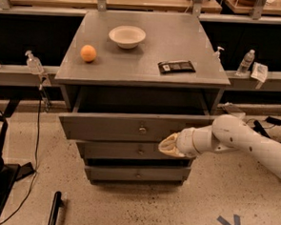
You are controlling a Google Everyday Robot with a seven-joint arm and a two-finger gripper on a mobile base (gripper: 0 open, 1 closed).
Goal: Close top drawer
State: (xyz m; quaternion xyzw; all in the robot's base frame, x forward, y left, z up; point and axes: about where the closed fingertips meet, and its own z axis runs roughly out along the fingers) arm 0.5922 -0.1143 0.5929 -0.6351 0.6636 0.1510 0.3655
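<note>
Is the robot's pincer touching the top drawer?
Yes. In the camera view the pincer overlaps the front of the top drawer, and the drawer has slid in along with it.

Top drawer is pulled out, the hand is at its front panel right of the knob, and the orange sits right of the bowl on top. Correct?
Not quite: the camera view shows the orange left of the bowl. The top drawer is out, the hand at its front panel right of the knob.
</note>
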